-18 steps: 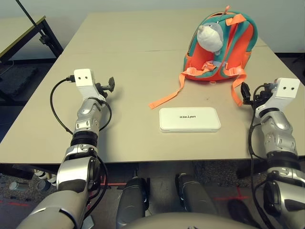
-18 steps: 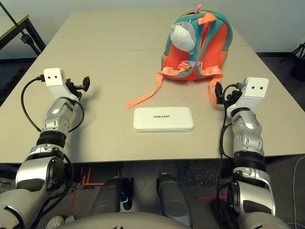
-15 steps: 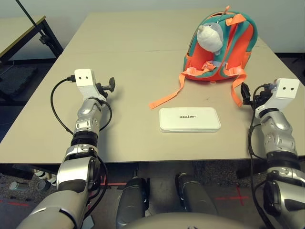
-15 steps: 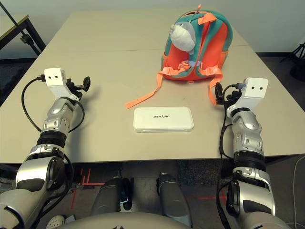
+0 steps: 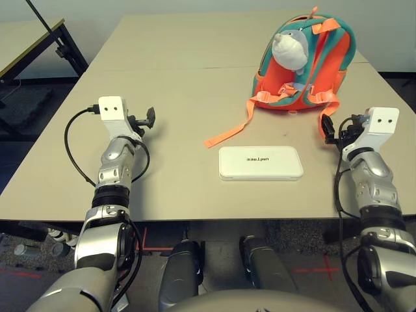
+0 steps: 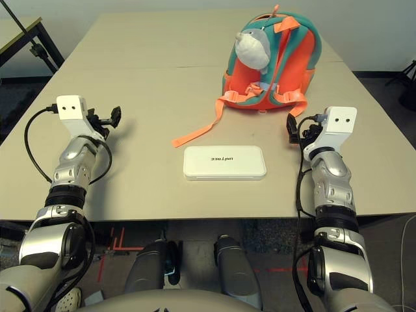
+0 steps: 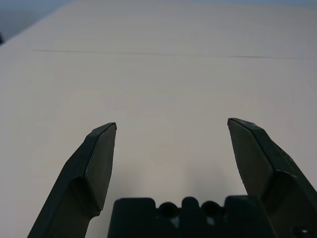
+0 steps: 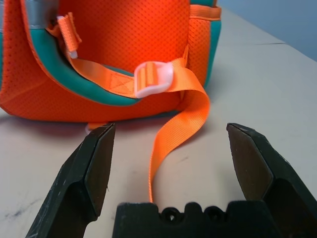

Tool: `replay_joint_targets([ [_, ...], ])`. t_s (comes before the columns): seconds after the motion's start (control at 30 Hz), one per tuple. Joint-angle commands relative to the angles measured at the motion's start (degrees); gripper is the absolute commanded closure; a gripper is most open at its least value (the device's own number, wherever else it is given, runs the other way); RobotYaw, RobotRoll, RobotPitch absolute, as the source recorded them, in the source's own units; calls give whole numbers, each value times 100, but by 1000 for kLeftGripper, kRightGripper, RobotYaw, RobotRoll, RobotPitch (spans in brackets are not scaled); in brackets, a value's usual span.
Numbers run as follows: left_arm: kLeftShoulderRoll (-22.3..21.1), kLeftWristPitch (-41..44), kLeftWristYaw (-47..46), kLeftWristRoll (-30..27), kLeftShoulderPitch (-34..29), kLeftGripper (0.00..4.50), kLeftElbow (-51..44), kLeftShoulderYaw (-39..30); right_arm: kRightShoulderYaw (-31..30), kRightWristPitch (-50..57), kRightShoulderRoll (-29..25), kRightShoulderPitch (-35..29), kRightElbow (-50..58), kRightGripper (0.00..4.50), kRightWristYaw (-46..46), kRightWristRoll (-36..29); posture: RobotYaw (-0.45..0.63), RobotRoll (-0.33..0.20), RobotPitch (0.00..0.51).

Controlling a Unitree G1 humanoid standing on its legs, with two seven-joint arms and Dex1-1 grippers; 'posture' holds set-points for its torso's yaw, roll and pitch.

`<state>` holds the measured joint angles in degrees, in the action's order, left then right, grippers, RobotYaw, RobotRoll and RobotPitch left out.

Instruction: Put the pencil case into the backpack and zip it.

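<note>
The white pencil case (image 5: pixel 260 162) lies flat on the table's near middle, dark lettering on top. The orange and teal backpack (image 5: pixel 301 71) stands at the back right with a grey-white plush toy (image 5: pixel 288 49) on it, straps facing me. One long orange strap (image 5: pixel 229 133) trails toward the case. My right gripper (image 5: pixel 328 127) is open, just right of the case and near the backpack's right strap (image 8: pixel 171 129). Far to the left my left gripper (image 5: pixel 150 117) is open over bare table, nothing between its fingers.
A seam (image 5: pixel 169 69) runs across the beige table behind the grippers. A black-legged table (image 5: pixel 45 29) stands off to the far left. A black cable (image 5: pixel 73 149) loops beside my left forearm.
The view has shifted slightly. My right gripper has moved a little left, closer to the backpack's strap. The left gripper has barely moved; pencil case and backpack stay put.
</note>
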<state>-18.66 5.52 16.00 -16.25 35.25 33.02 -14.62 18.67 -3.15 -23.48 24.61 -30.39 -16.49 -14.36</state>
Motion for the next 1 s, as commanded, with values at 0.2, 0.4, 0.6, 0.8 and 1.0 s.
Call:
replay_joint_targets([
  [0.2,-88,3549,1085,-1897,-156,0,-1724,-56,-68,59,-153,-10,112,56,-114,76,-162,0,114],
  [0.4,-286,5613,1513,-2903,-318,0,-2267,-41,-134,39,-178,-35,185,56,-173,152,-182,0,101],
  [0.6,-121,7090,1371,-3573,-75,0,-1983,-349,-149,59,-188,-103,292,56,-194,219,-201,0,95],
  [0.8,48,7468,1478,-3602,83,0,-1375,-425,-180,131,-212,-173,384,56,-195,260,-224,0,95],
  [1.0,52,7699,1840,-3493,243,0,-880,-153,-193,213,-226,-274,518,56,-168,264,-237,0,93],
])
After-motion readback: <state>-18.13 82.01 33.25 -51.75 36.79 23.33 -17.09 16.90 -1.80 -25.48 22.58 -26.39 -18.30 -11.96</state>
